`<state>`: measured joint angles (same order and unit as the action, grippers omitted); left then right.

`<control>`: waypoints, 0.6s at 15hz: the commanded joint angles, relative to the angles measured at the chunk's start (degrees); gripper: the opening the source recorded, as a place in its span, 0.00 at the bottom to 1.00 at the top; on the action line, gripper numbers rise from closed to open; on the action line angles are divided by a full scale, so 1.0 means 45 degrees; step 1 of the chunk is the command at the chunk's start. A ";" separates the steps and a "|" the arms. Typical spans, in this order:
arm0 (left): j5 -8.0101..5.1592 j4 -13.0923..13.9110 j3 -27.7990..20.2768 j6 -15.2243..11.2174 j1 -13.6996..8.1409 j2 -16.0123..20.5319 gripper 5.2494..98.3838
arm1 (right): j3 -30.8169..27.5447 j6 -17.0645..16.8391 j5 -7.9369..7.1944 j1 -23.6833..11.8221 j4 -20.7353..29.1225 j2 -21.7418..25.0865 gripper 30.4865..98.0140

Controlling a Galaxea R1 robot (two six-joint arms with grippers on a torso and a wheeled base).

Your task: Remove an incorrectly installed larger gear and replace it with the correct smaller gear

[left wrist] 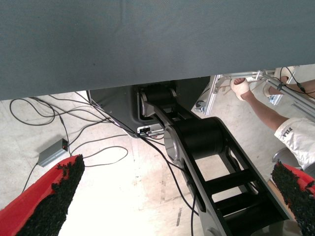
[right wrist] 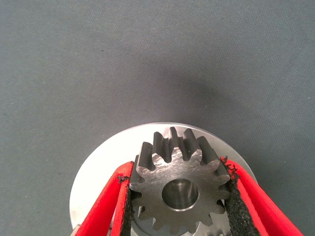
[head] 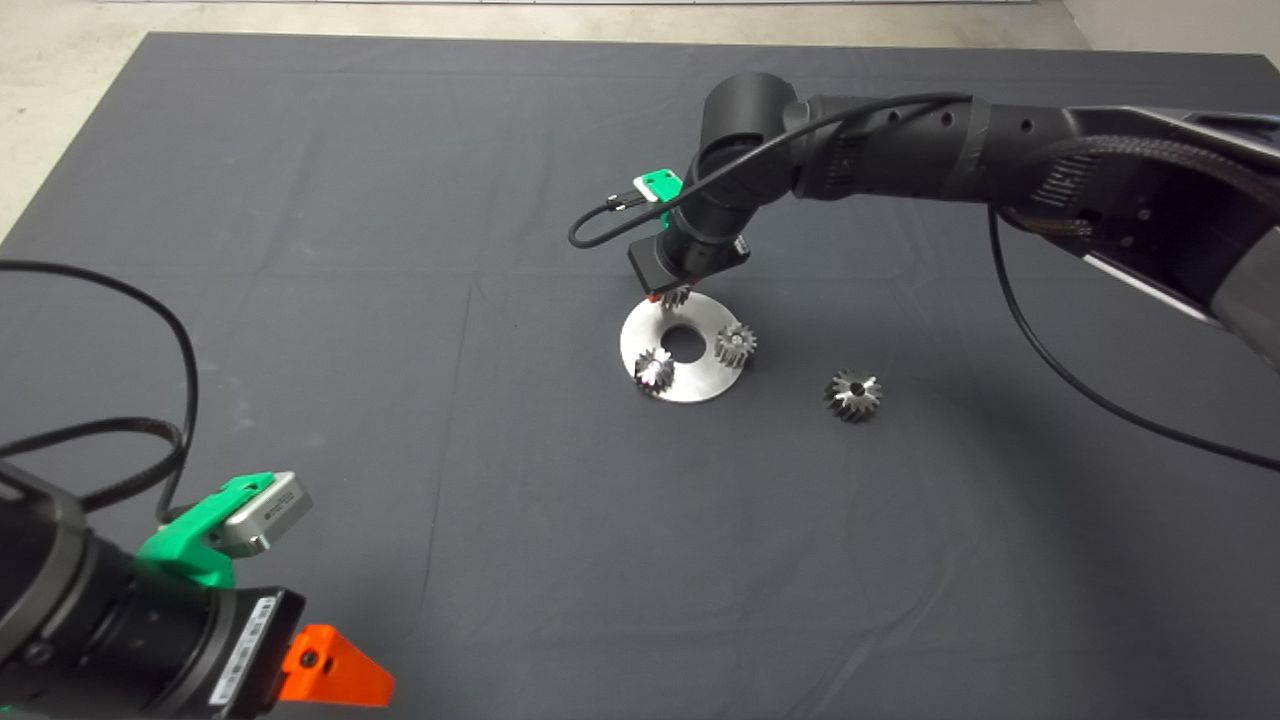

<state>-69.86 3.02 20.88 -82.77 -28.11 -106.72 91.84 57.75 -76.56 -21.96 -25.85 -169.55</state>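
Note:
My right gripper [head: 672, 293] is shut on the smaller gear [head: 678, 296], a dull dark-grey gear with a dark centre hole. In the right wrist view the gear [right wrist: 179, 189] sits between the black pads [right wrist: 127, 201], with the gripper [right wrist: 179, 167] over the far part of the round silver plate [right wrist: 93, 182]. I cannot tell whether the gear rests on the plate [head: 700, 385]. The larger gear [head: 853, 394] lies on the mat to the right of the plate, apart from it. My left gripper [head: 335, 672] is parked at the lower left, open and empty.
Two brighter small gears stand on the plate, one at the front left [head: 655, 369] and one at the right [head: 736, 343], around its centre hole [head: 684, 343]. The left wrist view [left wrist: 177, 182] shows floor, cables, a robot base and a person's arm [left wrist: 261, 110].

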 commanded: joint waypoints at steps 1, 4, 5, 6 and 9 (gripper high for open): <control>0.0036 -0.0007 -0.0152 -0.0014 0.0016 0.0012 1.00 | -0.0023 0.0078 0.0098 -0.0259 -0.0115 -0.0147 0.15; 0.0036 -0.0007 -0.0152 -0.0005 0.0016 0.0012 1.00 | -0.0003 0.0078 0.0098 -0.0201 -0.0329 -0.0225 0.14; 0.0036 -0.0007 -0.0152 -0.0024 0.0016 0.0012 1.00 | -0.0003 0.0078 0.0098 -0.0180 -0.0427 -0.0225 0.15; 0.0036 -0.0007 -0.0152 -0.0024 0.0016 0.0012 1.00 | -0.0003 0.0078 0.0098 -0.0180 -0.0486 -0.0225 0.14; 0.0036 -0.0007 -0.0152 -0.0024 0.0016 0.0012 1.00 | -0.0003 0.0078 0.0098 -0.0164 -0.0486 -0.0225 0.14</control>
<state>-69.82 3.02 20.88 -82.77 -28.11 -106.72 92.11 57.75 -76.46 -21.47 -26.64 -169.88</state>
